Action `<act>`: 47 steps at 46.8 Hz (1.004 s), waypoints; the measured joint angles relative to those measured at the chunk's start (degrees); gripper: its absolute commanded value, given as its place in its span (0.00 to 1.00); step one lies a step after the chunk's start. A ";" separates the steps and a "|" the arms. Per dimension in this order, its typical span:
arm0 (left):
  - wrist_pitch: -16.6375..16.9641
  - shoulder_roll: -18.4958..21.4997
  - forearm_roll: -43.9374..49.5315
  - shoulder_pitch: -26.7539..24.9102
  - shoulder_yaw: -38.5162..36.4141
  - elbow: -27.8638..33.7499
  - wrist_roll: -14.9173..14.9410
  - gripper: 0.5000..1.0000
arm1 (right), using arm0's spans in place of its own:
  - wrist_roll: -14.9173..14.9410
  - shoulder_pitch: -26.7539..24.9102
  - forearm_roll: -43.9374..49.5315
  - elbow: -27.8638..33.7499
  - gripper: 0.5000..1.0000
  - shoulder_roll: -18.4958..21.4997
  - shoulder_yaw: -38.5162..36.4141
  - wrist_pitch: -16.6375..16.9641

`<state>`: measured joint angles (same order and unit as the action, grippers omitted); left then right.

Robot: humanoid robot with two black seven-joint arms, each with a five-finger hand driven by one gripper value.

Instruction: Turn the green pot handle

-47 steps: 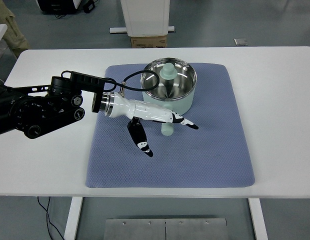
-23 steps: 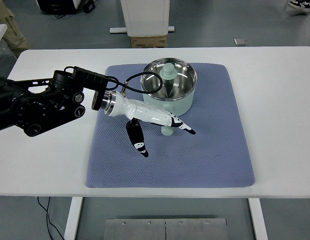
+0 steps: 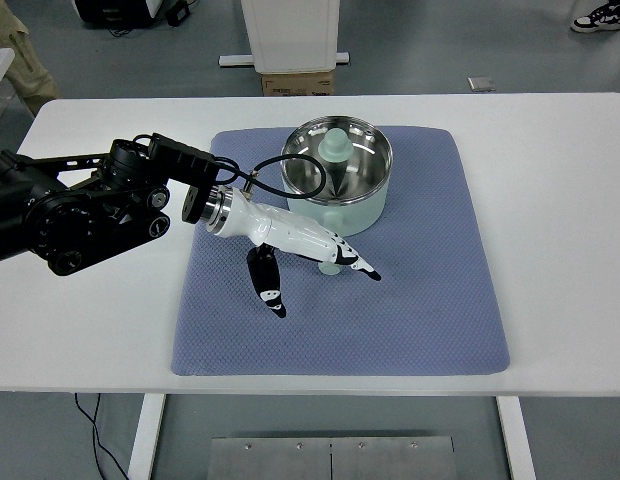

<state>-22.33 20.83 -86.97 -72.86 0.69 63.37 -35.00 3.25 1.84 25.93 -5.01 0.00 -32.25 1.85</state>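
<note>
A pale green pot [image 3: 342, 172] with a shiny steel inside stands at the back of the blue mat [image 3: 410, 290]. A green knob stands on its clear lid. A handle [image 3: 333, 264] sticks out toward me at the pot's front, mostly hidden under my left hand [image 3: 310, 270]. That white hand lies across the front handle with its fingers [image 3: 358, 265] stretched out to the right and the thumb [image 3: 269, 290] pointing down at the mat. The fingers are spread and grip nothing. My right arm is out of sight.
A black cable [image 3: 280, 170] loops from my left wrist up against the pot's left side. A cardboard box [image 3: 297, 83] and a white post stand on the floor beyond the table. A shoe [image 3: 600, 16] shows at the top right.
My left hand has drawn back to the left and slightly toward me. The pot's front handle is now more hidden under the fingers. The pot has stayed put.
</note>
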 measured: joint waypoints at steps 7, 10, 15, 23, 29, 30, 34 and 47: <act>0.06 0.05 -1.19 -0.11 0.07 -0.06 0.00 1.00 | 0.00 0.00 0.00 0.00 1.00 0.00 0.00 0.00; 0.08 0.23 -1.71 -0.23 0.12 -0.09 0.00 1.00 | 0.00 0.00 0.00 0.00 1.00 0.00 0.00 0.00; 0.25 0.51 -2.93 -0.34 0.17 -0.18 0.01 1.00 | 0.00 0.00 0.00 -0.01 1.00 0.00 0.00 0.00; 0.43 0.82 -4.33 -0.77 0.19 -0.48 0.01 1.00 | 0.00 0.00 0.00 -0.01 1.00 0.00 0.00 0.00; 0.52 0.89 -5.92 -0.94 0.27 -0.87 0.01 1.00 | 0.00 0.00 0.00 -0.01 1.00 0.00 0.00 0.00; 0.53 0.89 -6.01 -0.95 0.28 -0.92 0.01 1.00 | 0.00 0.00 0.00 -0.01 1.00 0.00 0.00 0.00; 0.53 0.89 -6.40 -1.03 0.29 -1.03 0.01 1.00 | 0.00 0.00 0.00 -0.01 1.00 0.00 0.00 0.00; 0.53 0.98 -9.38 -1.39 0.24 -1.06 0.01 1.00 | 0.00 0.00 0.00 0.00 1.00 0.00 -0.07 0.00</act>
<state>-21.80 21.81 -96.36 -74.25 0.93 62.31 -35.00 3.26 1.85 25.93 -5.01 0.00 -32.32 1.84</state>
